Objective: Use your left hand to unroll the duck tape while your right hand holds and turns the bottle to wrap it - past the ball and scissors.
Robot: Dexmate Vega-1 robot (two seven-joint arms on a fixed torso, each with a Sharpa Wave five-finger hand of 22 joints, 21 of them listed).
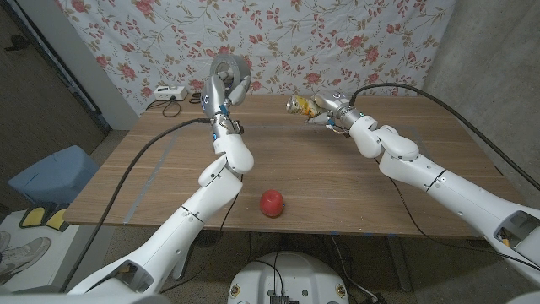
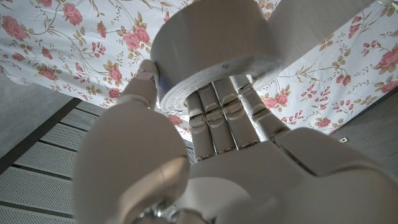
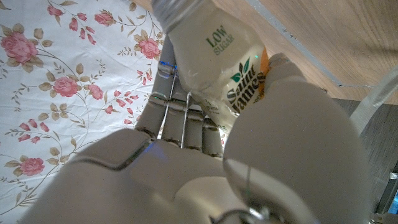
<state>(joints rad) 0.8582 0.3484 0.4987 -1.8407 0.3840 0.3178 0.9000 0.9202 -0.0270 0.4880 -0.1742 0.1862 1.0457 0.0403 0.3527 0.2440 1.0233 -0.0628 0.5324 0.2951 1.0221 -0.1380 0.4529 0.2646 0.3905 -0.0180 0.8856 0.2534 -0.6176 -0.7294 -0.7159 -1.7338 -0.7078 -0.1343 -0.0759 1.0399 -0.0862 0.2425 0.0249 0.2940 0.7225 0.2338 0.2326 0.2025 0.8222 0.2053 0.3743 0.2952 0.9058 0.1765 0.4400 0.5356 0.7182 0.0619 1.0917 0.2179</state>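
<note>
Rose-patterned white cloth [image 1: 337, 42] hangs as a backdrop behind a brown wooden tabletop [image 1: 337, 181], over which both white robot arms reach toward the far edge. Slightly left of centre, the left hand [image 1: 224, 87] is raised above the tabletop, its fingers [image 2: 227, 112] curled around a grey roll of duct tape [image 1: 228, 67]; the left wrist view looks along the back of that hand at the roll's [image 2: 214, 43] broad pale side, thumb pressed on one flank and fingers on the other. To the right, well apart from the roll, the right hand [image 1: 333, 110] grips a clear plastic drink bottle with a yellow-and-white label [image 1: 300, 105], held on its side above the tabletop's far edge with its neck pointing toward the left hand. In the right wrist view the bottle [image 3: 217, 56] sits pinched between thumb and fingers, its label reading "LOW SUGAR" with green lettering below. No strip of tape can be made out between roll and bottle. Near the front edge, between the two forearms, a red ball [image 1: 272, 203] rests alone on the wood. A white power strip [image 1: 166, 94] with a cable lies at the back left corner. Beyond the left side, a blue bin [image 1: 51, 173] stands on the floor.
</note>
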